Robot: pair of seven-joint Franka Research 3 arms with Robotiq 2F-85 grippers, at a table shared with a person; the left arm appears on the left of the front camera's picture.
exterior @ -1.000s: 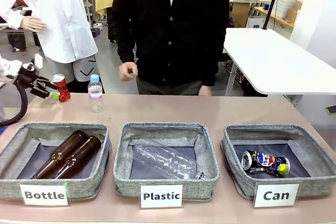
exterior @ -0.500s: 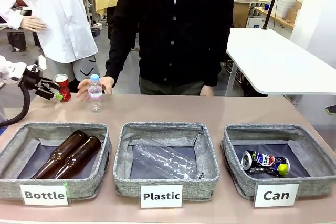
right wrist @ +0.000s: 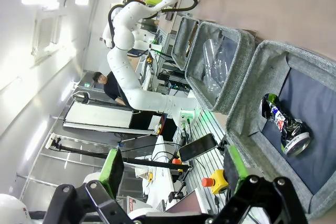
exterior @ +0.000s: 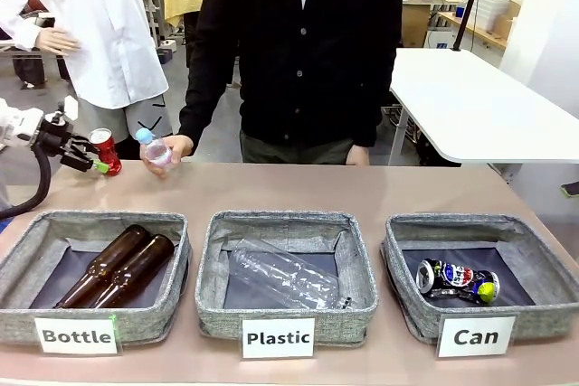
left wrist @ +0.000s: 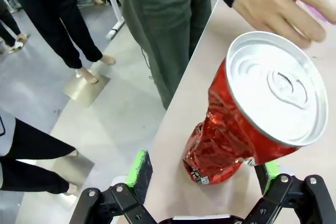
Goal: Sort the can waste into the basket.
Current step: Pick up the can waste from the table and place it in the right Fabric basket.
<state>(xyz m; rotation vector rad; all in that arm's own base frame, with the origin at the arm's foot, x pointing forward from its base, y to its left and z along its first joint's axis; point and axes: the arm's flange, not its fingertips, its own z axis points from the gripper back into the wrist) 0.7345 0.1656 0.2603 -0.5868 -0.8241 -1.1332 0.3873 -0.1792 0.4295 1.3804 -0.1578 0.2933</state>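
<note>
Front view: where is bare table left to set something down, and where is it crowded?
Bare: the table strip beyond the Plastic basket and Can basket, out to the right end. Crowded: the far left corner, where the open fingers of the left gripper flank the red can beside a person's hand holding a small bottle.

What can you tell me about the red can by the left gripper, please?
The red can is a small metal drink can with a crumpled, dented red body and a flat silver top. It stands roughly upright, leaning a little, on the table near its far left edge. The left gripper has its open fingers on either side of the can's base, not clamped. A person's hand is close by, apart from it.
</note>
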